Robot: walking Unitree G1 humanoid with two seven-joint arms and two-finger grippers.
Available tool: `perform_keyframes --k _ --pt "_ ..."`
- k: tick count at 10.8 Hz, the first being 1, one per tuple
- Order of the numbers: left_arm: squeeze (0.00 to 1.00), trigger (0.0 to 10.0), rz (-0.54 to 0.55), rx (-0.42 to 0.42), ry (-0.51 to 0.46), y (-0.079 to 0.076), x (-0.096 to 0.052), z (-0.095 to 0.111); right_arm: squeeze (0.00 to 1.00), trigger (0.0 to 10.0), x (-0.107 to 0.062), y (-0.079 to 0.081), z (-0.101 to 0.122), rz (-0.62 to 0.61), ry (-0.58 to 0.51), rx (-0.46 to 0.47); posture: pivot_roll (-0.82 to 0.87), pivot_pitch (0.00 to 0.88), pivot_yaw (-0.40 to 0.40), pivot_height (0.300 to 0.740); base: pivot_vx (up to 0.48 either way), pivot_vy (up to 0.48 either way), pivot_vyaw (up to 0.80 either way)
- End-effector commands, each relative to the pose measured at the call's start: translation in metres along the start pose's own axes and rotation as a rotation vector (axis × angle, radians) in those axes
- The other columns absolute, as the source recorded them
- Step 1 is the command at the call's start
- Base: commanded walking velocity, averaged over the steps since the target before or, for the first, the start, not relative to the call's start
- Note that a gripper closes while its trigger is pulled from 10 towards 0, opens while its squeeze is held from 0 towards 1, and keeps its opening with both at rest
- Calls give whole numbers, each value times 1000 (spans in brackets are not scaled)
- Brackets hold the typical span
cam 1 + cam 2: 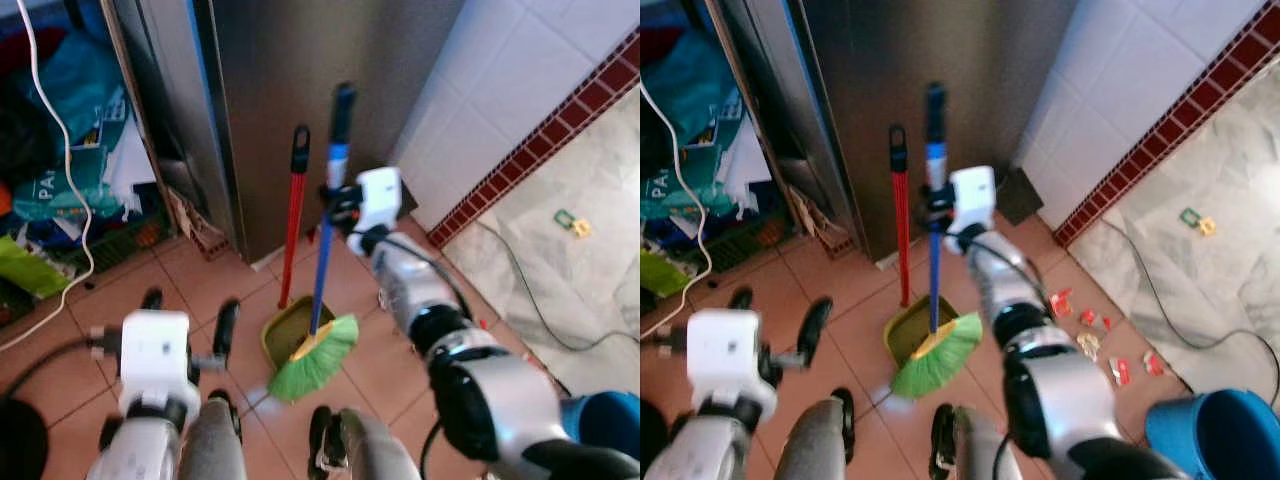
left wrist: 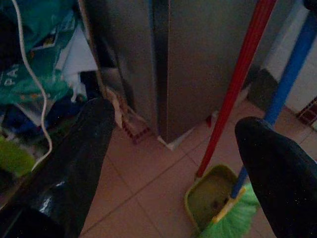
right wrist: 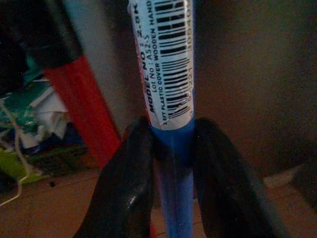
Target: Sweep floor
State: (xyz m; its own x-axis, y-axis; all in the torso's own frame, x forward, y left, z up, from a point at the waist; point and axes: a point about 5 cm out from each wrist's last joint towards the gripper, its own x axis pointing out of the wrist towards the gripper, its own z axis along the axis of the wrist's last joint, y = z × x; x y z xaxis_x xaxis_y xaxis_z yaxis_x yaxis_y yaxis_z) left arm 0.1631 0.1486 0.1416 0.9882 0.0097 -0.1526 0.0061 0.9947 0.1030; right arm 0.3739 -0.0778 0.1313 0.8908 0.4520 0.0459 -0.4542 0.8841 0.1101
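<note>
Right gripper (image 3: 171, 148) pinching the blue broom (image 1: 325, 270) handle, just below the barcode label (image 3: 166, 59); broom upright, green bristles on the tile floor (image 1: 130, 290) touching the green dustpan (image 1: 285, 335). Left gripper (image 2: 171, 163) spread wide, holding nothing, well above the floor

My right jaws (image 3: 171, 148) are clamped on the blue broom handle (image 1: 327, 240), with the red dustpan handle (image 1: 293, 215) just beside it, leaving only a narrow gap between the two poles. Behind both stands the steel cabinet (image 1: 300, 90), blocking any reach forward. My left jaws (image 2: 168, 163) hang spread over bare tiled floor (image 1: 190, 275), with room ahead. Bags and a white cord (image 1: 55, 130) crowd my left; paper scraps (image 1: 1090, 340) and a blue bucket (image 1: 1220, 435) lie to my right.
</note>
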Motion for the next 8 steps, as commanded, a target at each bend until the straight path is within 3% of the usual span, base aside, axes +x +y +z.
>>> perform_keyframes --k 1,3,5,8 --pt "0 10000 -15 1 5 0 6 -3 0 0 -8 -17 4 -47 -46 11 251 161 -136 740 0 0 0" --pt "0 10000 -49 5 -28 -1 23 -1 0 0 -22 -41 9 -94 -80 -12 209 106 -115 740 0 0 0" --pt "0 10000 -73 27 -31 -4 42 -2 0 0 -39 -52 18 -61 -132 -57 177 51 -85 740 0 0 0" --pt "0 10000 -98 57 -57 -5 61 -2 0 0 -58 -57 35 -119 -211 -115 139 0 -52 740 0 0 0"
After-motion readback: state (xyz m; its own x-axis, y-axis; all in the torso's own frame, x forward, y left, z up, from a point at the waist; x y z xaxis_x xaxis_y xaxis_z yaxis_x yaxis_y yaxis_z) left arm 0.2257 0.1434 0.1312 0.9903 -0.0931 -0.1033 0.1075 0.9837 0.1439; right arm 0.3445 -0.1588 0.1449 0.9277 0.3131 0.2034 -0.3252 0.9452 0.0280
